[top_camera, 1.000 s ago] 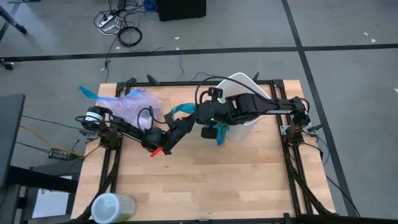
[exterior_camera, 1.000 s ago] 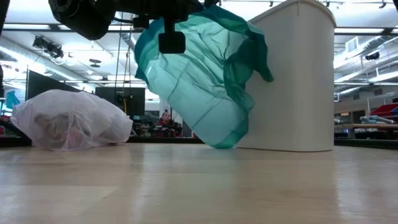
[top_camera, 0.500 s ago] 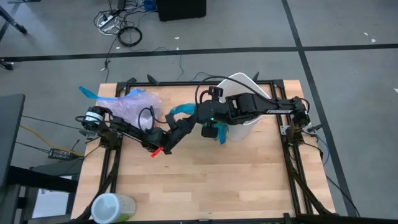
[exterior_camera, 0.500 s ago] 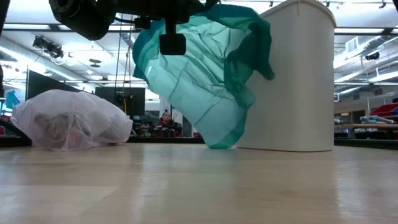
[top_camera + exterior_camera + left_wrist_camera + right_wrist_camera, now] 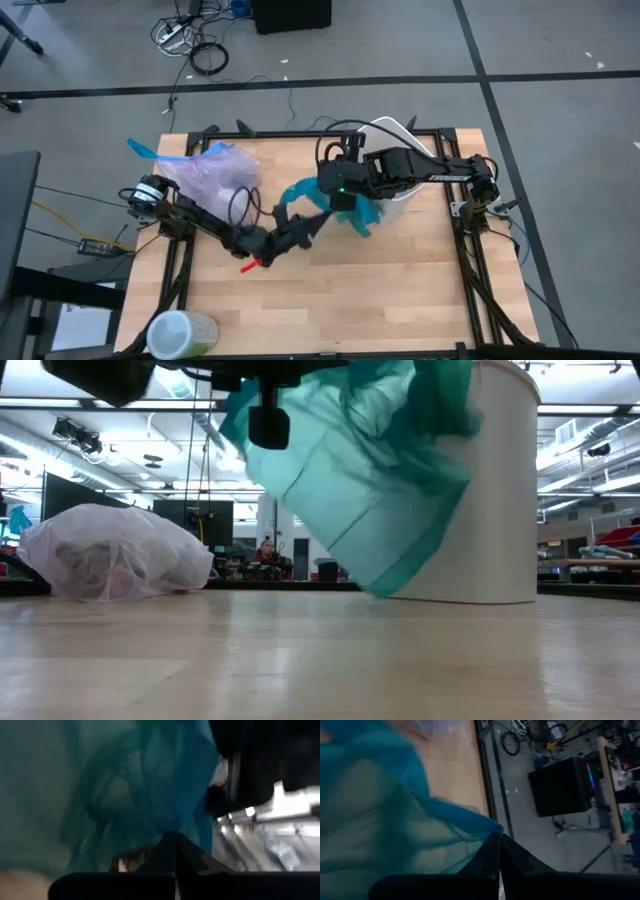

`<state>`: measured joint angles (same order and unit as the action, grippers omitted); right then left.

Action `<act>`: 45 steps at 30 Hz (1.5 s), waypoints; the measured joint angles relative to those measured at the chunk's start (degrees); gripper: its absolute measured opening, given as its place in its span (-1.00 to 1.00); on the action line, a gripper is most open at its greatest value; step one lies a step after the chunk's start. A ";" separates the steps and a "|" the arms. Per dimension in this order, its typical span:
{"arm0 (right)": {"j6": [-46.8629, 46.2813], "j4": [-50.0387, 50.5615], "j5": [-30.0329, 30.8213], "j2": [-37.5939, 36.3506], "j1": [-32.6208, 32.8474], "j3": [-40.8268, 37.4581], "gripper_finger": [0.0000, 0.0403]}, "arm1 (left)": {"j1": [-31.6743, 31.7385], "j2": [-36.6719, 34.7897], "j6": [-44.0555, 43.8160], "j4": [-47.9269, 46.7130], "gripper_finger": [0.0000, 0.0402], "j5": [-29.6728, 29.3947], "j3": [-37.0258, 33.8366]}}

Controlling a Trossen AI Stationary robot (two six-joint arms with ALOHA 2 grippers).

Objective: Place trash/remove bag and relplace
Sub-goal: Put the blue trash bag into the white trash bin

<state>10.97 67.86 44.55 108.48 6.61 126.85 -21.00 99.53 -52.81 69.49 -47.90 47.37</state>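
Left gripper: the left gripper (image 5: 318, 217) sits near the middle of the table (image 5: 400, 300), its arm reaching in from the left edge; its jaws are pinched together on a fold of the teal bag (image 5: 345, 205). In the left wrist view the two dark fingers (image 5: 175, 852) meet at a point against the teal film (image 5: 115, 795).

Right gripper: the right gripper (image 5: 340, 200) hangs just left of the white bin (image 5: 400, 130), with its arm stretched in from the right side; its jaws are closed tight on an edge of the same teal bag. In the right wrist view the fingers (image 5: 497, 852) come together where the teal plastic (image 5: 385, 815) ends.

Teal bag: held off the table between both grippers, just left of the bin. In the low view it hangs as a wide sheet (image 5: 370, 490) in front of the bin's wall (image 5: 500, 490), its lowest corner close to the tabletop.

The bag: the pale pink-lavender bag (image 5: 215, 170) lies filled on the far left part of the table, a blue band (image 5: 140, 150) trailing past the edge. In the low view it rests as a closed mound (image 5: 115, 550) on the wood.

The trash: crumpled scraps show dimly through the pale liner (image 5: 95, 565).

White bin: stands upright at the far right of the table.

Roll: a pale green roll (image 5: 180, 333) stands at the near left corner.
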 joint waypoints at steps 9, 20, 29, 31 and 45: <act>3.10 0.90 5.86 -2.60 -0.24 0.02 -1.00 | -8.80 0.00 -6.69 -9.99 -1.00 -4.01 0.00; 2.97 3.07 12.61 -8.62 -2.00 0.04 -1.00 | -18.28 -0.02 -8.89 -2.31 -1.00 -14.28 0.00; 6.12 -0.55 15.90 -13.72 -1.52 0.11 -1.00 | -17.97 -0.81 5.27 19.97 -1.00 -15.24 0.11; 6.27 -1.36 16.25 -14.35 -1.09 0.11 -1.00 | -17.22 -1.97 7.73 19.44 -0.99 -15.24 0.27; 6.32 -0.73 16.29 -14.66 0.02 0.02 -1.00 | -9.16 -3.65 5.55 20.40 -0.71 -14.69 0.81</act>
<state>17.29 67.13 60.84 93.82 6.64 126.87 -30.16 95.87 -47.25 89.89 -62.58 48.18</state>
